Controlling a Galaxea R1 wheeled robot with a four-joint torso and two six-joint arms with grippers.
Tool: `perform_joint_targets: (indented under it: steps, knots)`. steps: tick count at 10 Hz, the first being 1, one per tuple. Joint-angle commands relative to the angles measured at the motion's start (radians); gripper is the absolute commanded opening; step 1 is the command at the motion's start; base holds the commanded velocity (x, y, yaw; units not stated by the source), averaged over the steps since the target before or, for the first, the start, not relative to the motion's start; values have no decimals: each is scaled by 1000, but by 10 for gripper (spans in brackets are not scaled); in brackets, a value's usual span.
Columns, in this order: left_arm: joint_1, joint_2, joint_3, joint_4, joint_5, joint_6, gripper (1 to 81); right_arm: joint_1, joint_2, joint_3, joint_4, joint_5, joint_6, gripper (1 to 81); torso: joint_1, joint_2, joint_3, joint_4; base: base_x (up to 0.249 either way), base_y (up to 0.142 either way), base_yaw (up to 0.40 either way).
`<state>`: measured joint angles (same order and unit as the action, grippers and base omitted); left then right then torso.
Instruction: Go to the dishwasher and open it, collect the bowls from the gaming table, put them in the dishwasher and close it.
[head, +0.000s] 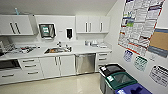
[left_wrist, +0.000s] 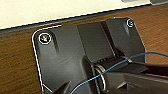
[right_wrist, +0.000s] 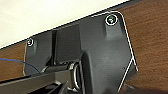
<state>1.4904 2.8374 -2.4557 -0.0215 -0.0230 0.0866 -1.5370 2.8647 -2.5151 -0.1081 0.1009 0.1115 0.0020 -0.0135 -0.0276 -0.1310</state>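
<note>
A kitchenette is faced from a distance, its long white counter (head: 82, 49) running along the far wall. The dishwasher (head: 85, 63), an under-counter unit with a grey stainless-steel front, is set beneath that counter, right of the steel sink (head: 57, 50) and left of a narrow stack of white drawers (head: 102, 59); its door is seen closed. Three lidded bins, black (head: 111, 69), green (head: 120, 80) and blue (head: 133, 89), are lined up right of the dishwasher, nearer the camera. The approach is probably best made squarely to the steel front, well left of the bins, with room left for the door to drop. Whether either pincer is open or closed cannot be told.
</note>
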Motion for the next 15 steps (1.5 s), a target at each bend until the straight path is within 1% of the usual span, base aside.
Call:
perform_joint_targets:
  steps: [1,15]
  knots:
    - [-49,-10,7,8,55,10,811,47,-14,9,-13,-50,-6,811,0,0,0,0,97,0,0]
    - [-49,-9,6,8,49,10,811,53,-9,10,-13,-52,-6,811,0,0,0,0,97,0,0]
